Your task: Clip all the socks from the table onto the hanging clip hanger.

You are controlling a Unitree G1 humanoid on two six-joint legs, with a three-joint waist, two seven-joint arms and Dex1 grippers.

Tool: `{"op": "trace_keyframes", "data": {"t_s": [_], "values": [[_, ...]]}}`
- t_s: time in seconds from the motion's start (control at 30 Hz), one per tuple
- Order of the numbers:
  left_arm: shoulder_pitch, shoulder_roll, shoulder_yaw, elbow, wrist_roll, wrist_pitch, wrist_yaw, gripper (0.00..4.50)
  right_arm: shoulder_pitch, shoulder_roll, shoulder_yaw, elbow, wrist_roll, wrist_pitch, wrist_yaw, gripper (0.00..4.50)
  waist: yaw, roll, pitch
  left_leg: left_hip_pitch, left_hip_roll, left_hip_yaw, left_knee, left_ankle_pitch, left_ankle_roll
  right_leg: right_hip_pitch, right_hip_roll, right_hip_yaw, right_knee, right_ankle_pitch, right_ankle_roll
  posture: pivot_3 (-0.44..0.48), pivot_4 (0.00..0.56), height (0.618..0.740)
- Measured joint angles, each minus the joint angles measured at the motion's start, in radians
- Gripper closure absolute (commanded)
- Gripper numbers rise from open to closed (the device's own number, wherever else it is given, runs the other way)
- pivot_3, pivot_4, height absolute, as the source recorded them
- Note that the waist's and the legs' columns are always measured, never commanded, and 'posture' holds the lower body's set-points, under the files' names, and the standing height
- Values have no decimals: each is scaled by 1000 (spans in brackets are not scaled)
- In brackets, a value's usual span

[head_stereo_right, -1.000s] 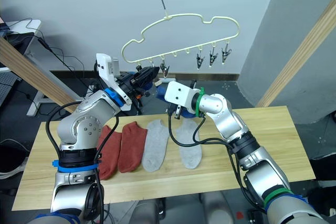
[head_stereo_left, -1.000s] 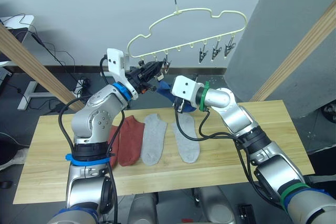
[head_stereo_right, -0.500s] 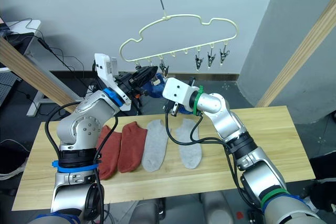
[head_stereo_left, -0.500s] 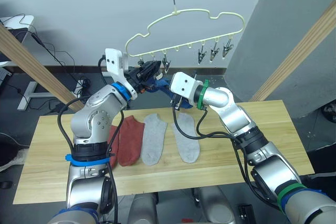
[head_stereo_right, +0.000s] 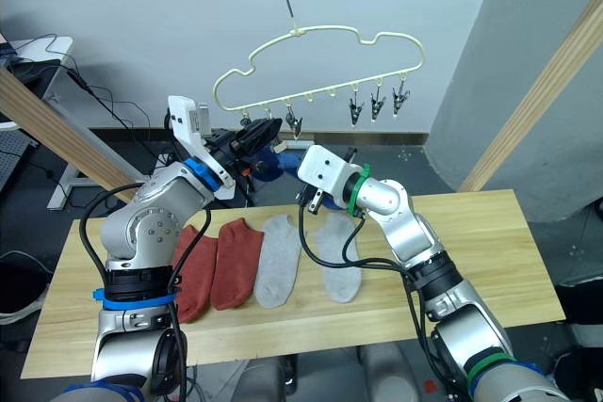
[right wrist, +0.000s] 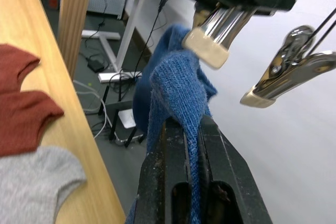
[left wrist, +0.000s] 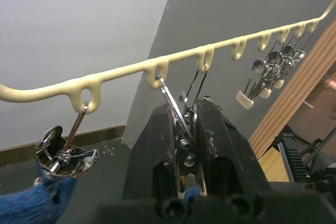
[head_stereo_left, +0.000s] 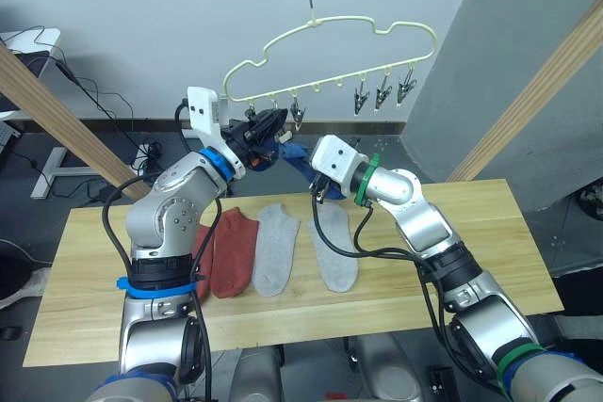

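A: From the head views, four socks lie flat on the surface (head_stereo_left: 452,233): two rust red socks (head_stereo_left: 226,251) and two grey socks (head_stereo_left: 278,249), side by side. None of those is hung yet.

B: And up top, the clip hanger (head_stereo_left: 330,58) hangs by its hook, with three clips (head_stereo_left: 382,96) at its right end hanging bare. So most of the job is left, I'd say.

A: Left wrist view now. The left hand (left wrist: 184,145) is squeezed tight on one silver clip (left wrist: 176,124) under the hanger wire. Beside it, another clip (left wrist: 65,148) already bites a blue sock (left wrist: 37,200). That's one up, it seems.

B: Right wrist view: the right hand (right wrist: 191,145) is pinched on a second blue sock (right wrist: 176,93), lifting it just beneath the cream-tipped clip (right wrist: 210,43) that the other hand holds.

A: Anything in the way?

B: The two hands crowd each other at the hanger's left end, and the neighbouring clip (right wrist: 283,80) hangs close. Thick wooden poles (head_stereo_left: 528,101) flank both sides, and cables (head_stereo_left: 104,101) trail behind, well apart from the work.
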Motion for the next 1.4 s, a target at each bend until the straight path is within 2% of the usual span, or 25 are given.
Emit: {"op": "trace_keyframes", "data": {"t_s": [0.47,0.53,0.7,1.13,1.17,1.2,1.33,1.4], "values": [[0,-3,10,-5,-22,28,16,4259,-40,39,-7,34,-1,0,-28,4500,0,0,0,0,0,0,0,0,0,0,0,0,1,0,0,-207,277,740],[0,-3,21,-5,-41,44,17,3525,-40,43,-7,39,-1,-1,-29,4500,0,0,0,0,0,0,0,0,0,0,0,0,1,0,0,-207,277,740],[6,-3,26,-10,-67,54,17,2122,-46,57,-7,40,0,-3,-29,4500,0,0,0,0,0,0,1,0,0,0,0,0,1,0,0,-205,272,740],[67,53,28,-71,-77,86,-15,2122,-46,58,-6,40,4,-1,-2,4500,0,0,0,0,0,0,1,0,0,0,0,0,2,0,0,-196,269,740],[68,54,27,-76,-76,85,-18,2058,-46,57,-6,40,6,0,6,3965,0,0,0,0,0,0,1,0,0,0,0,0,2,0,0,-196,268,740],[70,56,27,-77,-76,84,-21,2058,-46,56,-6,40,8,2,13,3759,0,0,0,0,0,0,1,0,0,0,0,0,2,0,0,-196,268,740],[83,67,19,-81,-64,73,-23,2058,-46,46,-5,38,28,30,49,2375,0,0,0,0,0,0,1,0,0,0,0,0,2,0,0,-200,269,740],[93,70,16,-84,-46,54,-23,2058,-41,36,-1,23,32,49,73,2375,0,0,0,0,0,0,1,0,0,0,0,0,2,0,0,-198,269,740]]}}
